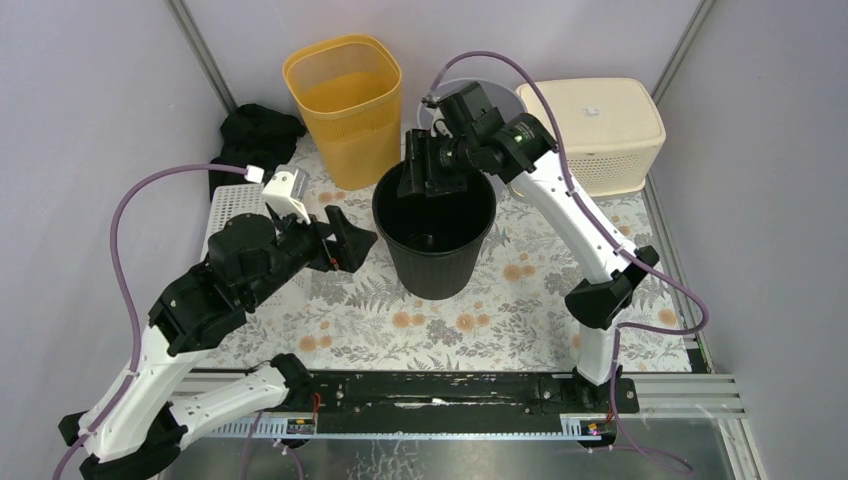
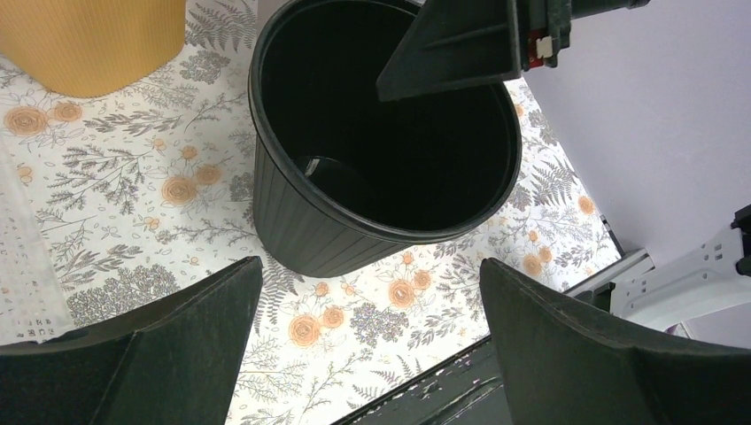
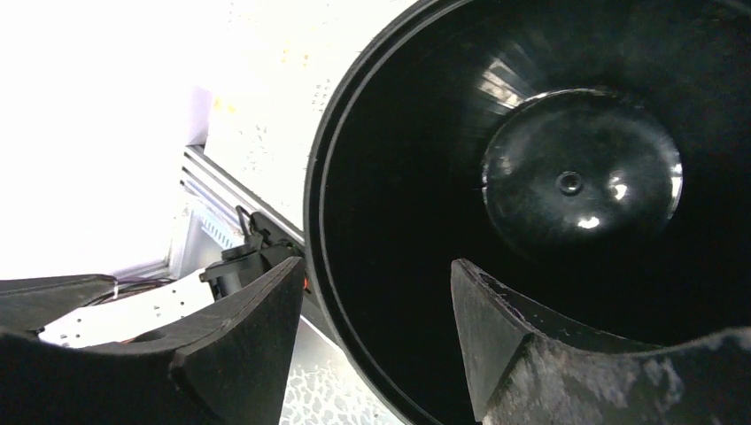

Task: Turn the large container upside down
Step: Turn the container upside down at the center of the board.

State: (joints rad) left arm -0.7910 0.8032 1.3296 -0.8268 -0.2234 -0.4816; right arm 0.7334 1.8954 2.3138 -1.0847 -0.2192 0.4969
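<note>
The round, ribbed black plastic bin [image 1: 437,272] is stood upright at the middle of the tabletop [image 1: 350,330], its open mouth beneath the part-open, unclamped right gripper [image 1: 424,182], while the left gripper [image 1: 352,243] is held wide open just beside its left wall.

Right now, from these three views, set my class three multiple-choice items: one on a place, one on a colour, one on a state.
1. Where is the right gripper? A) over the open mouth of the black bin B) down beside its own base C) raised clear of everything
2. What colour is the rear bin? A) blue B) orange C) green
3. How does the black bin stand? A) inverted B) on its side C) upright
Answers: 1 A, its fingers are above the opening; 2 B, seen from above; 3 C, its floor shows through the open mouth.
</note>
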